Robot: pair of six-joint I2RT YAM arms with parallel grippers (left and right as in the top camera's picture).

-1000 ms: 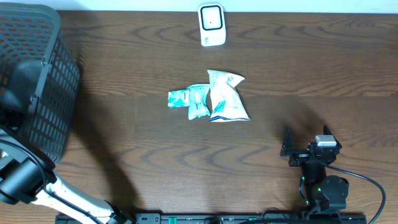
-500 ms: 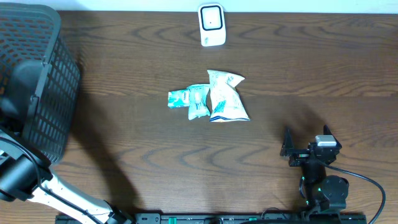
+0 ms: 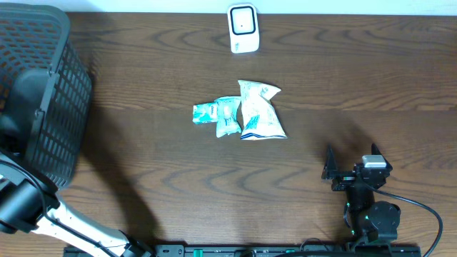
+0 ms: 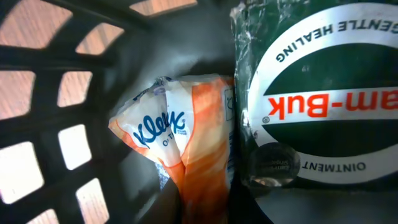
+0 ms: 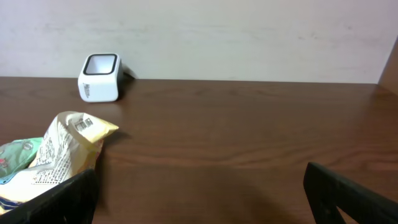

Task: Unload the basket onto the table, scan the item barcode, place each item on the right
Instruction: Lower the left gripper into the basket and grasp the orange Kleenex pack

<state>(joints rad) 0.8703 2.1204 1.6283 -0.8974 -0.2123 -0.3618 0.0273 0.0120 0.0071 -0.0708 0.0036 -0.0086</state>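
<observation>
Two arms work from the near edge of the dark wooden table point(image 3: 178, 178). At the near right, the right gripper point(image 3: 350, 163) sits well above the wood with its fingers spread wide and nothing between them. Its own camera shows only bare tabletop in the gap.

At the near left, the left arm point(image 3: 71, 221) rises from the edge and reaches away into the black mesh basket point(image 3: 68, 128), which fills the left side from mid-table to the far corner. The left gripper is down inside the basket. Its fingertips show at the bottom of its wrist view, and its jaws are drawn together, but I cannot tell whether they hold anything. That view looks closely at two items against the basket's lattice wall. One is an orange-and-white tissue pack point(image 4: 186, 143). Just to its right, touching it, is a dark green ointment package point(image 4: 323, 93) wrapped in clear film, with its lettering upside down.

A few items lie together in the middle of the table, well apart from both grippers. A white-and-blue pouch point(image 3: 258, 114) lies there with small teal packets point(image 3: 214, 112) touching its left side. From the right wrist, a barcode shows on the pouch's raised corner.

Farthest off, at the far edge near the centre, stands the small white scanner point(image 3: 243, 28) with its dark window facing upward. A pale wall point(image 5: 249, 31) stands behind it.
</observation>
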